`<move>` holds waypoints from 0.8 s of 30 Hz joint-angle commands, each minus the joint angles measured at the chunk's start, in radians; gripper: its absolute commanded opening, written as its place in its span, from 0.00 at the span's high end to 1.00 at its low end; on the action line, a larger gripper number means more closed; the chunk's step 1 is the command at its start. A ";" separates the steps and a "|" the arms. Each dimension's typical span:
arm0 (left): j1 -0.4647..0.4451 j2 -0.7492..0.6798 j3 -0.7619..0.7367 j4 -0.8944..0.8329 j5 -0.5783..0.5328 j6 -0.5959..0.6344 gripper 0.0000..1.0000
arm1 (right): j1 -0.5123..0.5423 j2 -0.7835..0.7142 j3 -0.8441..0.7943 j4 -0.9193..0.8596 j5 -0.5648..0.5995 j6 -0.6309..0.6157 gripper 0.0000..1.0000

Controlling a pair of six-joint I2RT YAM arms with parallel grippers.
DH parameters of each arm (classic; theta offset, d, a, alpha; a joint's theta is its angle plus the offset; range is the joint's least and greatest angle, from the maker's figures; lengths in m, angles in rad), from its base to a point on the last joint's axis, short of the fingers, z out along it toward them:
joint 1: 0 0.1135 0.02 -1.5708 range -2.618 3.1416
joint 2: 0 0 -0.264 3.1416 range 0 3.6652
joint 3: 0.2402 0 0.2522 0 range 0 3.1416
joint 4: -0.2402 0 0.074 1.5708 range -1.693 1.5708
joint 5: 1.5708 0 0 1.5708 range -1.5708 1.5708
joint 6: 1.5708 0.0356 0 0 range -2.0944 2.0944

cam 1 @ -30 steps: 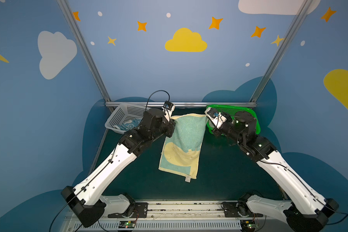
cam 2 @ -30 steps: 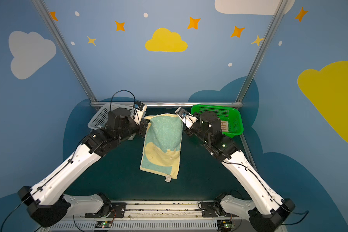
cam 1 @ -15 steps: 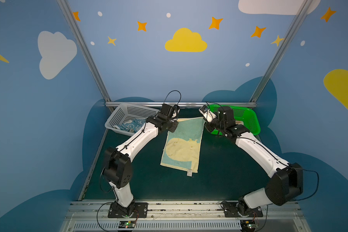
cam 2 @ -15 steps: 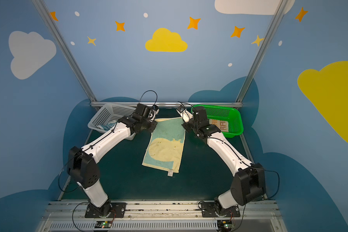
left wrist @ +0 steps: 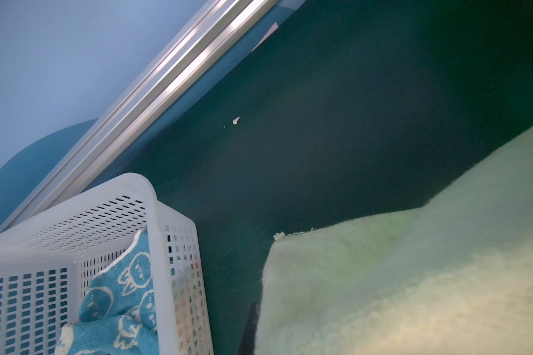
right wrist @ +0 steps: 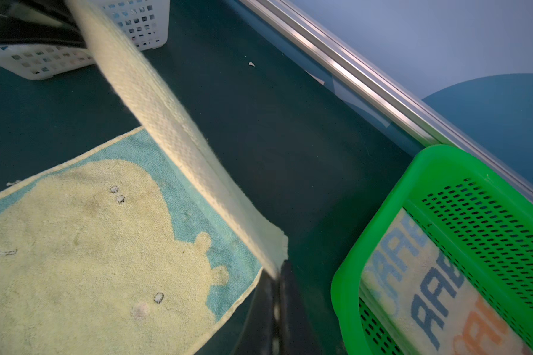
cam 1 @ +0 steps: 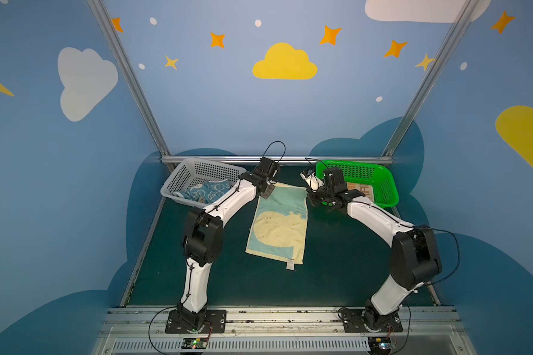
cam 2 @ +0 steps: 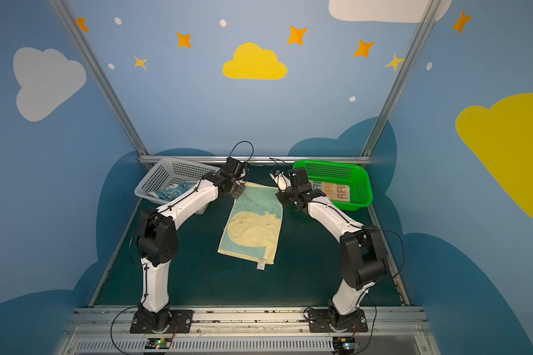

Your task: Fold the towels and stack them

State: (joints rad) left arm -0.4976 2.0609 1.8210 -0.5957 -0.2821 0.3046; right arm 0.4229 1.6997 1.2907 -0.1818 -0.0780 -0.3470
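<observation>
Green mat (cam 1: 228, 282): yellow towel (cam 1: 279, 227), hanging a second ago, now lies mostly flat, 11 and 1 o'clock corners still pinched in the closed left gripper (cam 1: 266, 192) and right gripper (cam 1: 310, 196); looks ready for folding.

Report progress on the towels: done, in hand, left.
Done: the striped RABBIT towel looks folded in the green basket. In hand: the left gripper and right gripper are shut on far corners of the yellow towel, lifting that edge. Left: finishing that fold, then the blue rabbit towel, crumpled in the white basket.
</observation>
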 commanded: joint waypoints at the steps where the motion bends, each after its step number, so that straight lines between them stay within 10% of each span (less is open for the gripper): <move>1: 0.007 -0.013 -0.015 -0.033 -0.023 0.018 0.96 | -0.003 -0.013 0.036 -0.077 -0.022 0.033 1.00; 24: -0.054 -0.247 -0.388 -0.053 -0.035 -0.085 0.96 | 0.104 -0.228 -0.170 -0.437 -0.084 0.242 1.00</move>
State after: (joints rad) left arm -0.5365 1.8603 1.4635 -0.6041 -0.2840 0.2573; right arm 0.5152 1.5135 1.1461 -0.5514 -0.1726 -0.1520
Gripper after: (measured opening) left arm 0.053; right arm 0.055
